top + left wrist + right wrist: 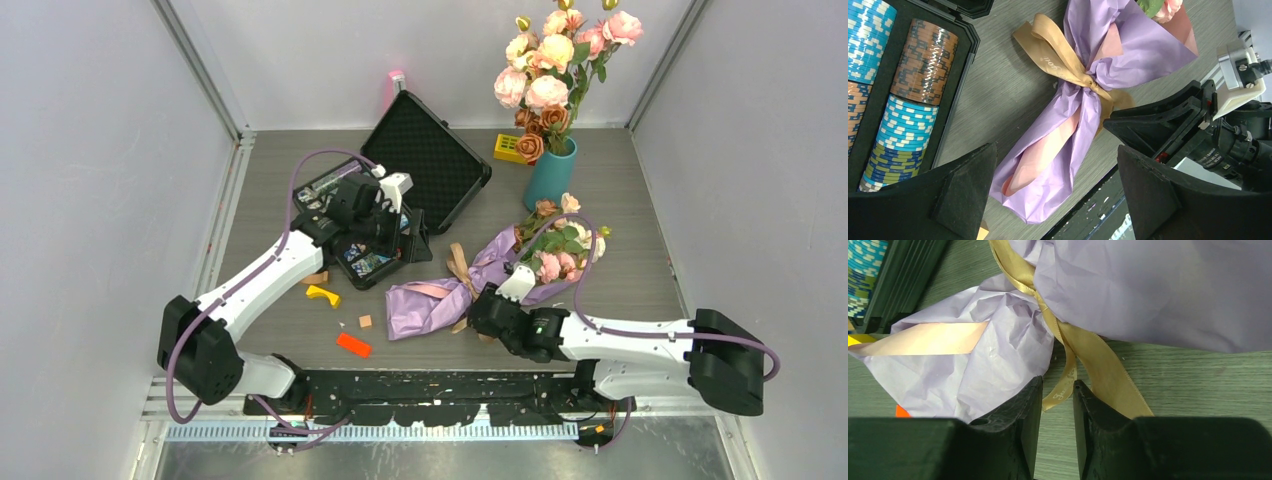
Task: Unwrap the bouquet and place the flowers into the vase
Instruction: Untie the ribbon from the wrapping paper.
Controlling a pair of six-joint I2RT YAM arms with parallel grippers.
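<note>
Diagonally across the counter [640,200] the bouquet [440,300] is laid, roses toward the vase [548,175]. Its ribbon [1098,360] tail is flanked by the nearer right end effector [1058,390], nearly pressed together; a pinch cannot be told. The left end effector [1055,160] is spread wide.

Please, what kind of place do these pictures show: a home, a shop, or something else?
Probably a robot test booth in a laboratory. White walls enclose a grey table, two robot arms are bolted at its near edge, and unrelated props share it: a poker chip case and a wrapped bouquet.
</note>
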